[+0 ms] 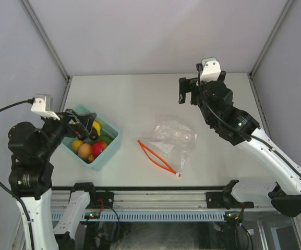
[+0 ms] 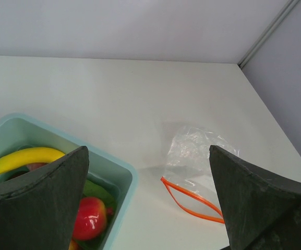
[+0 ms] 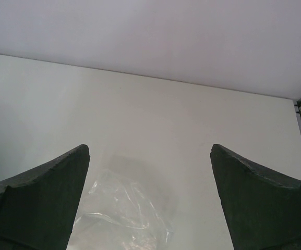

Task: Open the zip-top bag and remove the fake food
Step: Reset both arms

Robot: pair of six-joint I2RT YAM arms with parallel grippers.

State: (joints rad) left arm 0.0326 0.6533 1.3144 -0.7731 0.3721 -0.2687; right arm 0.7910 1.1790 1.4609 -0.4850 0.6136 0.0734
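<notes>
White tabletop (image 1: 140,94) carried the zip-top bag (image 1: 173,135) near its middle, zip strip parted, seemingly empty. The fake food (image 1: 90,143) sat in the blue bin (image 1: 112,147). Our left claw (image 1: 83,125) and right claw (image 1: 188,91) gaped wide, holding nothing. We judged it best to pull away high, clear of the bag.

On the counter (image 1: 140,99), the bin (image 1: 109,150) sits at the left, close to the front edge, and the fake food (image 1: 90,143) lies inside it. The zip-top bag (image 1: 175,136) lies flat on the counter to the right of the bin, well apart from it. Its zip strip (image 1: 171,169) runs along the bag's near-left edge, with the slider (image 1: 179,175) at the strip's near end. The left arm's jaws hang over the bin. The right arm's jaws hang behind the bag, toward the back right.
</notes>
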